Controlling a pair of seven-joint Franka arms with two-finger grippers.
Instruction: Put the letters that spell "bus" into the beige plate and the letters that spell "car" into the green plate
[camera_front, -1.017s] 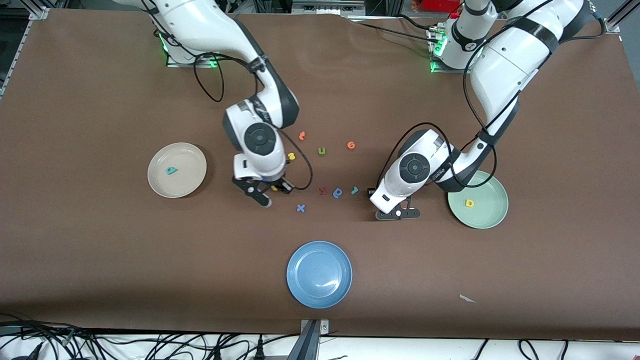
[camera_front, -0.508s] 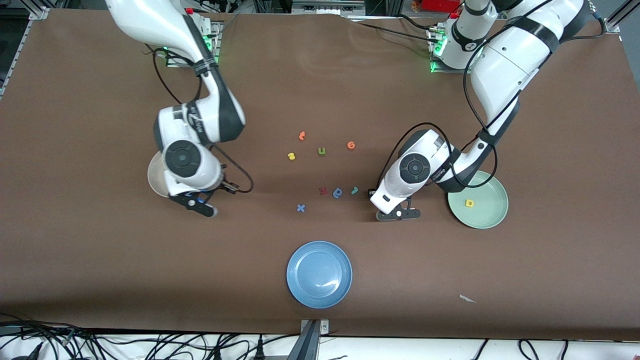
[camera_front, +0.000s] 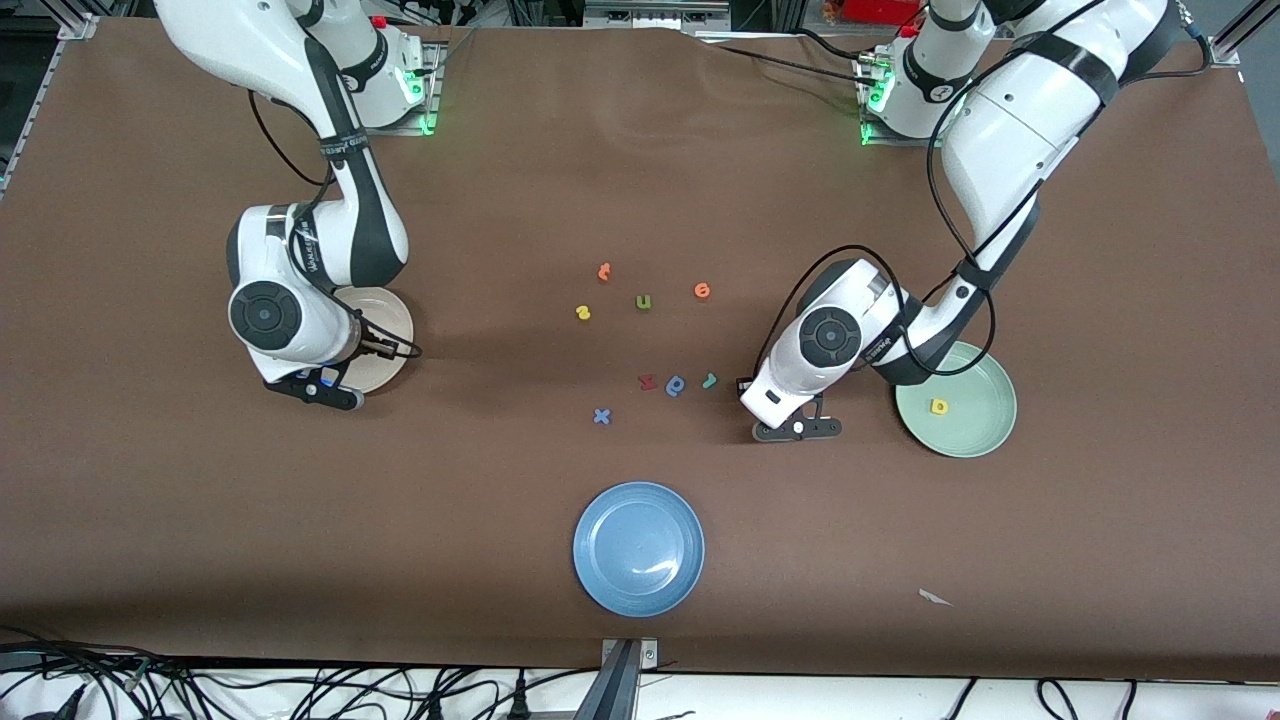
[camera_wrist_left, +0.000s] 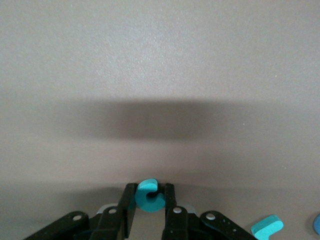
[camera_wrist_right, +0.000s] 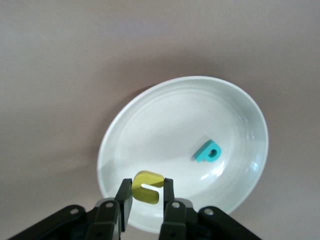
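Note:
My right gripper hangs over the rim of the beige plate, shut on a yellow "u". A teal "p" lies in that plate. My left gripper sits low at the table between the loose letters and the green plate, shut on a teal "c". A yellow "a" lies in the green plate. The teal "r" and the yellow "s" lie on the table mid-way between the arms.
Loose letters lie mid-table: an olive "u", two orange ones, a red one, a dark blue one and a blue "x". A blue plate sits nearest the front camera.
My right arm has swung from the loose letters in the middle over to the beige plate, carrying the yellow "u". The left arm has stayed in place.

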